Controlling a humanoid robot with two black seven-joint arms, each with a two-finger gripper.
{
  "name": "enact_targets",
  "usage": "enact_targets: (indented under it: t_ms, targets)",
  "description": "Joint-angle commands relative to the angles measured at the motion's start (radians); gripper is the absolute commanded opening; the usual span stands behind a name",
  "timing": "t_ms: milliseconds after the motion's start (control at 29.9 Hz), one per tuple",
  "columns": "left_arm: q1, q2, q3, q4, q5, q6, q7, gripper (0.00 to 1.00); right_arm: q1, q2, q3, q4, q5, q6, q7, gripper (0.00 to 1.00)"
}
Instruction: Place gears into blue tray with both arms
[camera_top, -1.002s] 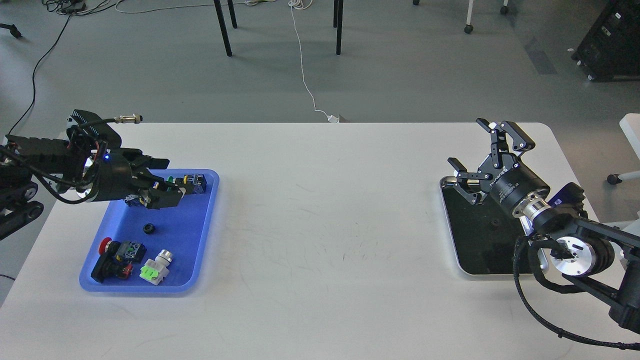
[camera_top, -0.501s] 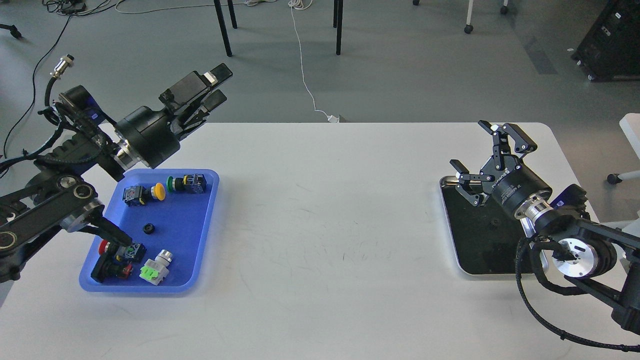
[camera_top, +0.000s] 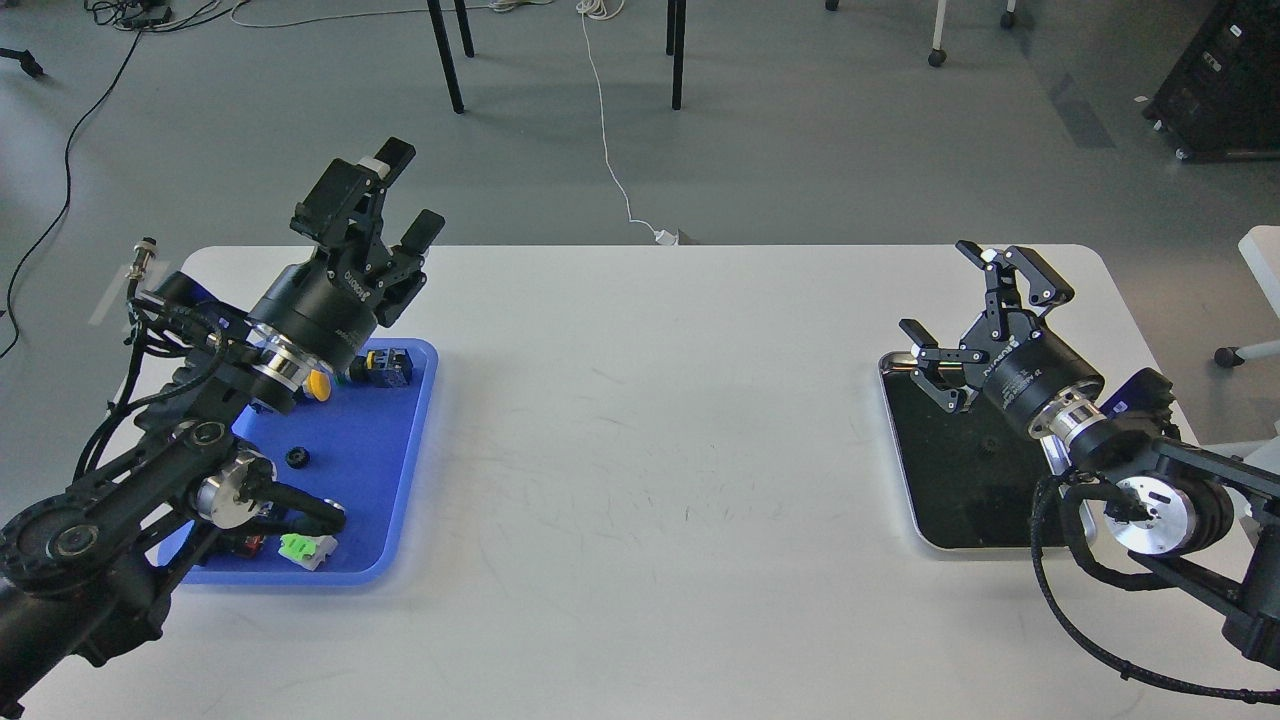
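The blue tray (camera_top: 385, 460) lies on the left of the white table. One small black gear (camera_top: 296, 457) rests near its middle. My left gripper (camera_top: 405, 195) is raised above the tray's far edge, pointing up and away, open with nothing between its fingers. The left forearm crosses the tray's left side and hides part of it. My right gripper (camera_top: 975, 310) hovers open and empty over the far left corner of the black tray (camera_top: 950, 500). A faint dark speck (camera_top: 990, 443) on the black tray may be a gear; I cannot tell.
Coloured push-button switches share the blue tray: a yellow one (camera_top: 319, 385), a green-and-blue one (camera_top: 385, 366) and a white-and-green one (camera_top: 305, 548). Between the two trays is bare white tabletop (camera_top: 650, 450). Chair legs and cables lie beyond the far edge.
My left gripper lifted out of the blue tray and swung upward, leaving the gear lying there; the left elbow has come over the tray's near left side. The right arm barely moved.
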Motion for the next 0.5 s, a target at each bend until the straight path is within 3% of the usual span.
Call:
enact_targets:
  t_ms: [0,200,468]
  targets:
    - [0.047,-0.058,-0.059,-0.002,-0.016,-0.024,0.006,0.98,0.000,0.003,0.001,0.000,0.000,0.000,0.000,0.97]
    - [0.160,-0.153,-0.137,-0.002,-0.007,-0.120,0.027,0.98,0.001,0.005,0.001,0.000,0.000,0.000,0.000,0.97]
    - [0.215,-0.192,-0.207,-0.002,-0.008,-0.143,0.044,0.98,0.008,-0.001,0.000,0.001,-0.001,0.006,0.000,0.97]
